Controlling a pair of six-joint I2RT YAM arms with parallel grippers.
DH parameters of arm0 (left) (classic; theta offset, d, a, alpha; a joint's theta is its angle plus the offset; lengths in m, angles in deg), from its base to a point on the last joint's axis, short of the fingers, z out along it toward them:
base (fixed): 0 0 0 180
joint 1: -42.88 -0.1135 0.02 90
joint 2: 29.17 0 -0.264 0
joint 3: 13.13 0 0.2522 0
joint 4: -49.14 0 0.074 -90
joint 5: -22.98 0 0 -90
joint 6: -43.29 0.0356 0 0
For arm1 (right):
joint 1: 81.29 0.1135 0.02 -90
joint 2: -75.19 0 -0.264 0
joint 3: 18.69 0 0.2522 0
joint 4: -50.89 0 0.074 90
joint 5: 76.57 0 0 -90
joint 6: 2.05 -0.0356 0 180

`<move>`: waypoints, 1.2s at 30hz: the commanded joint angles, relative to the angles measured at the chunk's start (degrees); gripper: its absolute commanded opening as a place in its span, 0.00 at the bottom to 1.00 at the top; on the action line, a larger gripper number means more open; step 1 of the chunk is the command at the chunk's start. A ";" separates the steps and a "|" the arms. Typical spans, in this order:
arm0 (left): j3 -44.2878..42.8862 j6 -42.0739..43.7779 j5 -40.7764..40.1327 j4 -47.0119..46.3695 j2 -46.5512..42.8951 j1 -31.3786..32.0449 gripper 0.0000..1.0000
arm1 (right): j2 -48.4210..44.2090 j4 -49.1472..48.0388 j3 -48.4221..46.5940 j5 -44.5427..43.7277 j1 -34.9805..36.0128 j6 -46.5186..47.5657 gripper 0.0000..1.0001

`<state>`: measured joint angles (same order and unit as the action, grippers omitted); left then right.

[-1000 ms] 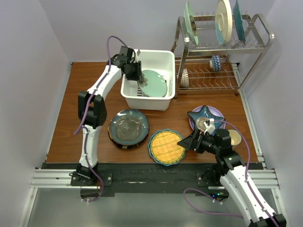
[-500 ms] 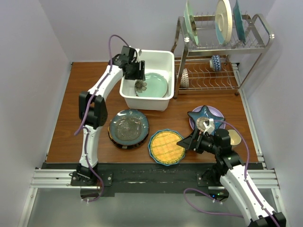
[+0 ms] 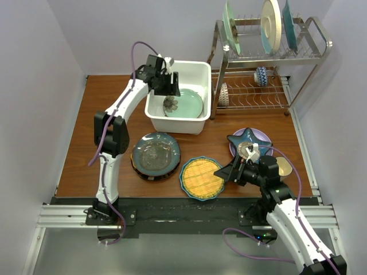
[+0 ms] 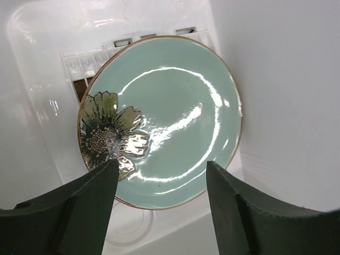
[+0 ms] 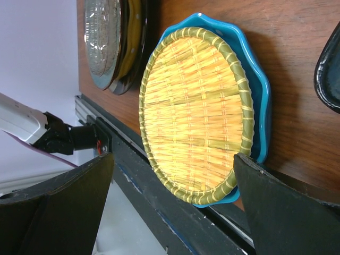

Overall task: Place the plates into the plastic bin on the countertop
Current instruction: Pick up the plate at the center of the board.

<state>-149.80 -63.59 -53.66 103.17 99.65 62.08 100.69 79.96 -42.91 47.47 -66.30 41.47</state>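
Note:
The mint flower plate [image 3: 184,103] lies inside the white plastic bin [image 3: 198,70] at the back of the countertop; the left wrist view shows it from above [image 4: 164,117]. My left gripper [image 3: 171,87] hangs open and empty above the bin's left side, clear of the plate. My right gripper [image 3: 222,172] is open and empty beside a woven yellow plate on a blue plate [image 3: 200,177]; the right wrist view shows that stack between the open fingers [image 5: 196,111]. A clear glass plate on a dark stack [image 3: 155,154] lies at centre-left. A dark star-shaped plate on a lilac one [image 3: 248,138] lies at right.
A metal wire dish rack [image 3: 269,63] stands at the back right with three large plates upright on top and small cups below. A black rail [image 3: 172,201] runs along the near table edge. A small round cream object [image 3: 283,167] sits by my right arm.
The mint plate went from tilted in my left gripper to lying flat in the bin. My left gripper let go and rose slightly. The right arm stayed still.

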 commanded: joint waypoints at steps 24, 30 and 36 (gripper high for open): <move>32.64 -4.12 12.29 -12.32 -36.96 0.49 0.72 | -0.27 -1.51 0.70 0.41 -0.04 -0.02 0.99; 40.73 -5.44 13.09 -13.82 -43.38 2.24 0.72 | -0.01 -2.04 1.32 0.41 -0.04 -0.01 0.99; 45.91 -6.05 12.30 -13.64 -47.25 4.79 0.72 | -0.01 -2.22 1.41 0.50 -0.13 0.07 0.99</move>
<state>-106.50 -68.34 -42.45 92.07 56.02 65.23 100.69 79.72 -41.95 47.43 -66.30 41.49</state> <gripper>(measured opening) 0.720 0.986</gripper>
